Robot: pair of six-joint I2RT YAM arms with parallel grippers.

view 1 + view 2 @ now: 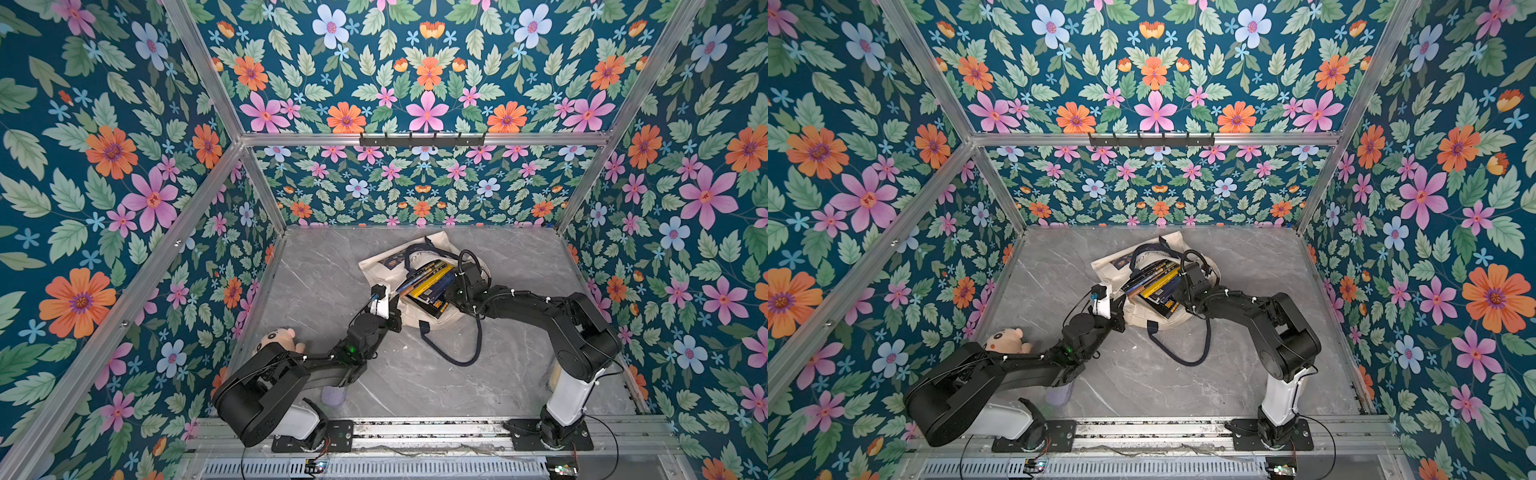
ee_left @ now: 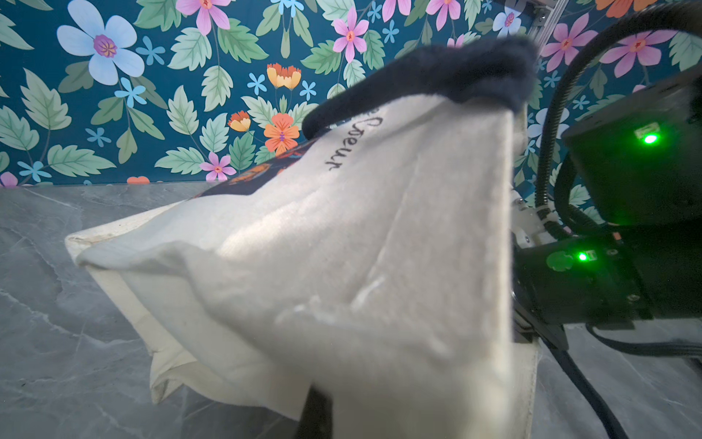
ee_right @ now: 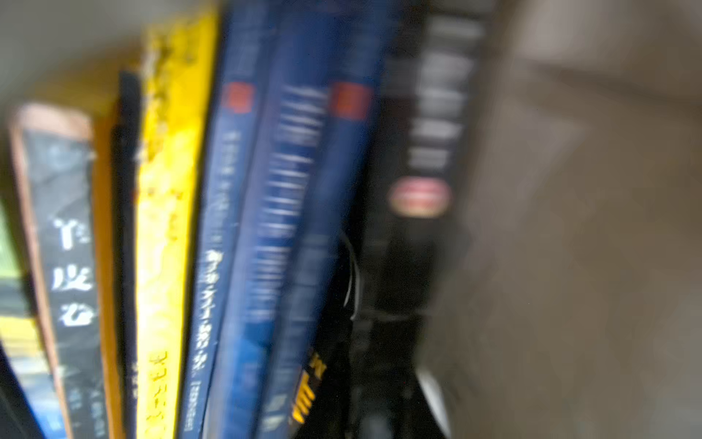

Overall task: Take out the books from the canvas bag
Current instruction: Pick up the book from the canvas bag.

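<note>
Right wrist view was smeared and filled with the spines of the books [image 3: 243,228], so I could not tell whether the right gripper [image 1: 452,286] had closed on one or merely stood against them. In both top views it sat at the stack's edge, inside the mouth of the canvas bag [image 1: 376,266]. Left gripper [image 1: 395,313] was pinched shut on the bag's cream rim, holding the mouth up and open; the left wrist view showed cloth bunched right at the lens. The bag lay on its side on the table [image 1: 316,291], a navy handle [image 1: 424,329] trailing toward the arms. Every visible book was in the bag and none lay on the marble, so by my judgement the unloading had barely begun
</note>
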